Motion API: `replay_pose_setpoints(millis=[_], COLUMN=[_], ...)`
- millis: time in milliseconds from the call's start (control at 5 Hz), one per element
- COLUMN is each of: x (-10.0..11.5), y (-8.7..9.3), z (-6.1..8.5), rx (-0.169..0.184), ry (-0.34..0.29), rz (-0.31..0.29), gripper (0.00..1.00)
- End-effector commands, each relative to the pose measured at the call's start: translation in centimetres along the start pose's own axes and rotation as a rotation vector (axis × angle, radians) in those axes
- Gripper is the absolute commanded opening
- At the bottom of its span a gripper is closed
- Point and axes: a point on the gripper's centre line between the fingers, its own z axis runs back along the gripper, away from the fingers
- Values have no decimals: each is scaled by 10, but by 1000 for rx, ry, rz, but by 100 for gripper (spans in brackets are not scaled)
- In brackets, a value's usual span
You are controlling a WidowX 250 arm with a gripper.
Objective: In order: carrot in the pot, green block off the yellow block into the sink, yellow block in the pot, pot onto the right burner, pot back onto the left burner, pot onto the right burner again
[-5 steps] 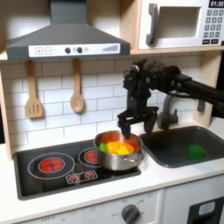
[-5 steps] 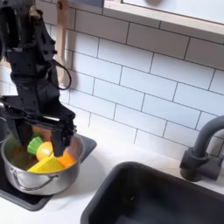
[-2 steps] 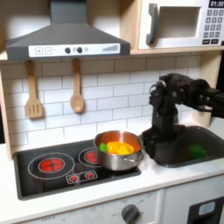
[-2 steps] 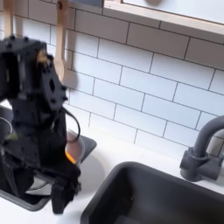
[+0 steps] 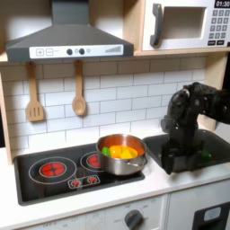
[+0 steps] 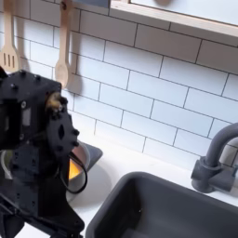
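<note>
In the first exterior view the pot [image 5: 121, 154] sits on the burner nearer the sink [image 5: 202, 153], the one at three o'clock of the stove [image 5: 45, 175] as this view shows it, while the burner with its red rings [image 5: 55, 167] at nine o'clock lies bare. Inside the pot I make out yellow and orange, most likely the yellow block [image 5: 127, 151] and the carrot [image 5: 117, 154], with a green patch at the pot's nine o'clock edge that I cannot name. The green block [image 5: 206, 155] appears to lie down in the sink, at three o'clock of the arm. So the two placings and the knock-off look done, and the pot stands on the right burner; which of the drags this is, the frames cannot say. The gripper [image 5: 170, 162] hangs over the counter between pot and sink, holding nothing I can see; whether its jaws are parted or closed I cannot tell.

In the second exterior view the arm's dark bulk fills the foreground at eight o'clock. An orange glimpse, probably the carrot [image 6: 73, 171], and a sliver of the pot's rim [image 6: 6, 164] peep past it. This view gives the faucet [image 6: 217, 158] at four o'clock.
</note>
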Motion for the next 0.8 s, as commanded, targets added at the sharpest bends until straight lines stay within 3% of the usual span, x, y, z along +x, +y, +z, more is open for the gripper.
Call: replay_pose_setpoints(millis=[0, 600], x=[-6, -6], y=[2, 2], z=[1, 1], rx=[45, 45], ry=[2, 2], rz=[82, 88], gripper=[100, 100])
